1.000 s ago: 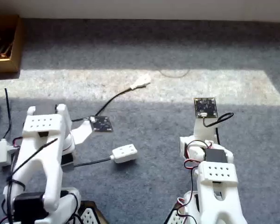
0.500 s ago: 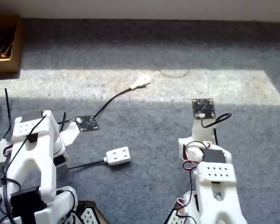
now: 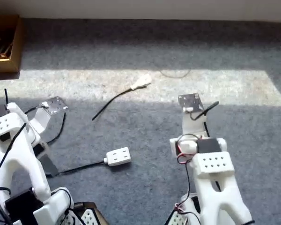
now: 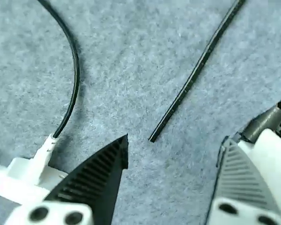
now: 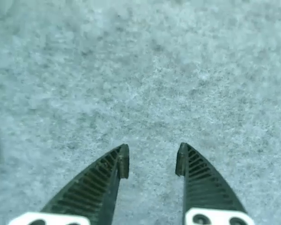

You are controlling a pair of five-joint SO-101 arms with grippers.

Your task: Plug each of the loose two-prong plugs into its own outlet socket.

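**Left arm** [image 3: 16, 140]: stands at the near left edge of the high view, with its upper link raised and its wrist angled down toward the carpet [image 4: 131, 70].

**Left gripper** [image 4: 174, 143]: released, jaws set wide apart, grasping nothing.
- The cut end of a black cord [image 4: 152, 137] lies just ahead of the gap, near the tip of the black finger [image 4: 103, 173] and apart from it.
- A white plug [image 4: 21, 176] on a curved cord [image 4: 74, 70] lies just outside that same finger. Whether it touches the finger cannot be told.

**Right arm** [image 3: 208, 164]: leans forward from its base, wrist pointing down and turned slightly toward the left arm.

**Right gripper** [image 5: 153, 149]: released, jaws moderately parted, low over bare carpet.

**Socket** [image 3: 118, 156]: lies flat on the carpet between the two arms, nearer the bases than the right gripper and well apart from both.

**Second plug** [image 3: 140, 83]: lies unplugged in the sunlit strip, beyond both grippers. The black cord trails from it back toward the left gripper.

**Wooden box** [image 3: 7, 44]: sits at the far left corner, well apart from the left gripper.
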